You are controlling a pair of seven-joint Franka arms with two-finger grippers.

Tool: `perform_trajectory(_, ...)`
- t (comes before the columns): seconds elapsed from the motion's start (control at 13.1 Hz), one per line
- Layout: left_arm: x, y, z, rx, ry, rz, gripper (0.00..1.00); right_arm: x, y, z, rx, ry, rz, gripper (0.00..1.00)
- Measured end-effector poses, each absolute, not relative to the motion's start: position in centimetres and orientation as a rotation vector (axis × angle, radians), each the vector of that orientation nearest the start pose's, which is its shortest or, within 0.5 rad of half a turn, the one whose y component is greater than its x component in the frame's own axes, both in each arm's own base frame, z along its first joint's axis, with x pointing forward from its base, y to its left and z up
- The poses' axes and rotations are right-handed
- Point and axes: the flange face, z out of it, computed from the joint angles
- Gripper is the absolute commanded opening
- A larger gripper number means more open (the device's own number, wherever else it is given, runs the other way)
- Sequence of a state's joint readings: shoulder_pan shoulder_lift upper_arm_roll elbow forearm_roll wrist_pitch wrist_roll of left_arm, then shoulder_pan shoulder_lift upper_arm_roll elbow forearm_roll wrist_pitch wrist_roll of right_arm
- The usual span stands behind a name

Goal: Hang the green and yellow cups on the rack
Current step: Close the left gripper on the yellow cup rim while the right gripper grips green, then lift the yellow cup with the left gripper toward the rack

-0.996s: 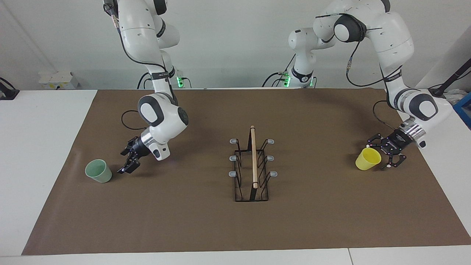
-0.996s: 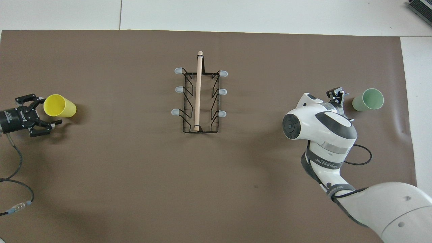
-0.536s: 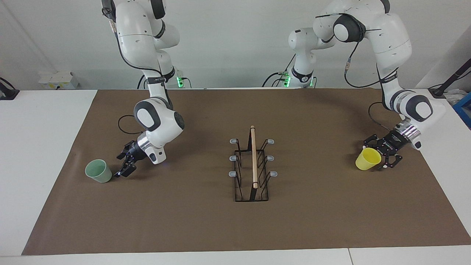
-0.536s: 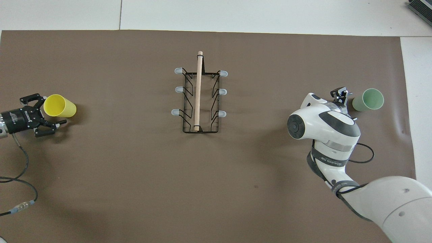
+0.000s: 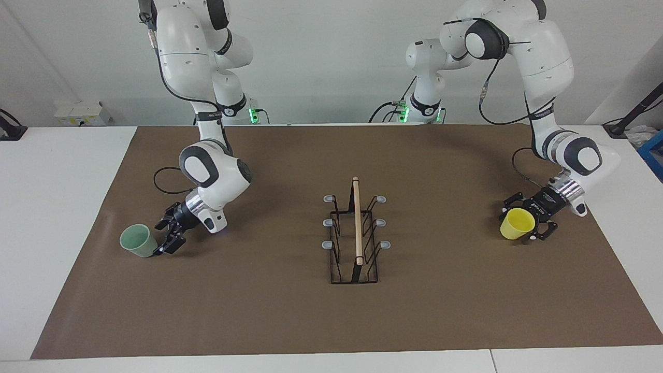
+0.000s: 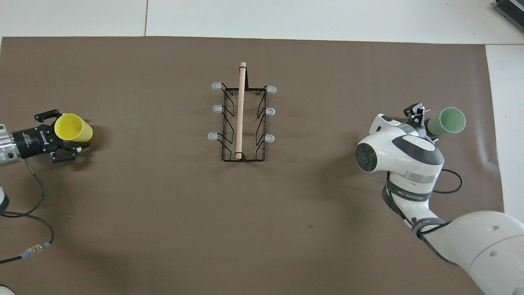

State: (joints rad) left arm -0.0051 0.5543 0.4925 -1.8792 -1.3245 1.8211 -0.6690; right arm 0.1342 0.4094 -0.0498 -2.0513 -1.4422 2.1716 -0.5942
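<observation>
Centrally on the brown mat (image 5: 290, 311), the rack (image 5: 355, 239) is standing with none of its prongs holding a cup. Toward the left arm's end of the table, the left gripper (image 5: 524, 224) is reaching low with its fingers spread wide around the upright yellow cup (image 5: 517, 224), not visibly squeezing it. Toward the right arm's end, the right gripper (image 5: 167, 240) is sitting just beside the upright green cup (image 5: 138, 241), fingers parted and holding nothing.
</observation>
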Motion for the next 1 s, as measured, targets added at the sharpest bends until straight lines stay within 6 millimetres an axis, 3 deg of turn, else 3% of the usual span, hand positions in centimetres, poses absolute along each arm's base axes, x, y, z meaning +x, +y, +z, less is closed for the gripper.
perform_trajectory(0.08,58.2,19.8,23.9,1.33,1.79,-0.572,1.0,58.8,1.1,23.7,1.337,1.655,-0.576,1.0)
perform_trajectory(0.15,58.2,19.7,24.0,1.336,1.783,-0.57,0.73,58.7,1.0,23.6,1.326,1.651,-0.575,1.0)
perform_trajectory(0.31,58.4,19.3,24.2,1.346,1.772,-0.566,0.44,58.4,0.3,23.1,1.31,1.638,-0.562,1.0)
perform_trajectory(0.46,58.7,19.1,24.9,1.353,1.757,-0.552,0.0,58.1,-0.3,22.8,1.31,1.634,-0.565,1.0)
perform_trajectory(0.77,59.7,19.2,27.6,1.376,1.714,-0.493,0.0,58.0,-1.3,22.8,1.323,1.626,-0.574,1.0)
perform_trajectory(1.0,61.8,19.0,30.9,1.467,1.669,-0.422,0.0,58.0,-1.7,22.8,1.324,1.621,-0.574,1.0)
